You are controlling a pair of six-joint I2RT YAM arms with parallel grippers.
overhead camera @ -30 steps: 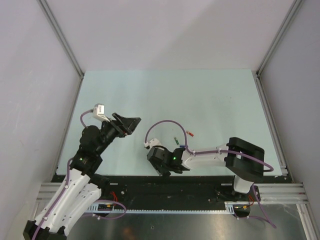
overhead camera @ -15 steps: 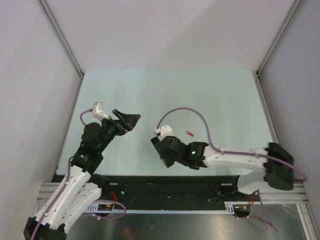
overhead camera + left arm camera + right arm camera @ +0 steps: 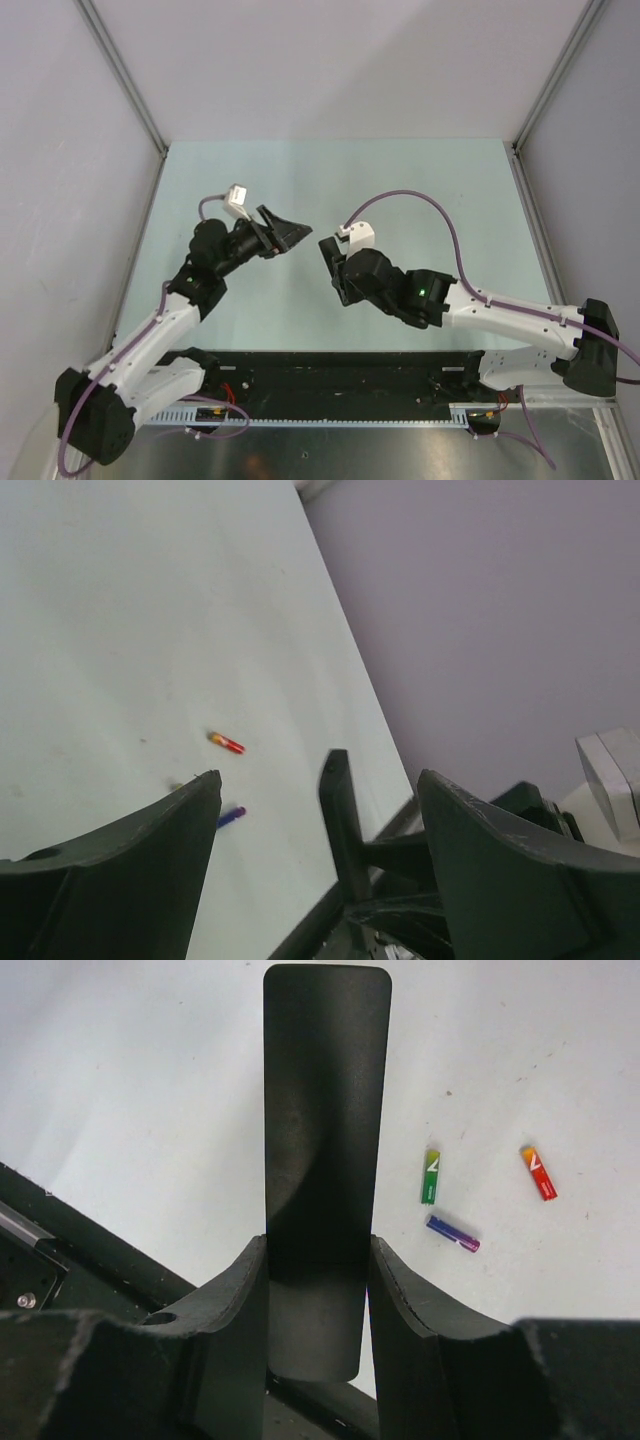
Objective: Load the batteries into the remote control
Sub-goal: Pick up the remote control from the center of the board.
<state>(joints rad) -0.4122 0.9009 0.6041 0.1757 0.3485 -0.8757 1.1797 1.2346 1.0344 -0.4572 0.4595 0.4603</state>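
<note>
My right gripper (image 3: 318, 1245) is shut on the remote control (image 3: 325, 1110), a slim black bar that stands up out of its jaws above the table. In the top view the right gripper (image 3: 332, 262) is at mid-table. My left gripper (image 3: 290, 235) is just left of it, open and empty. In the left wrist view the remote (image 3: 343, 820) shows between the open left gripper's (image 3: 320, 777) fingers, farther off and not touched. A green battery (image 3: 430, 1176), a red battery (image 3: 537, 1172) and a blue-purple one (image 3: 453, 1233) lie on the table. The top view hides them under the right arm.
The black front rail (image 3: 330, 365) runs along the table's near edge. Grey walls with metal posts (image 3: 125, 75) close in the pale table (image 3: 400, 180) on three sides. A purple cable (image 3: 420, 200) loops over the right arm.
My right arm has stretched out and carried its gripper from the front edge up toward mid-table. My left gripper has moved right and farther out, toward it. The batteries have become covered in the top view.
</note>
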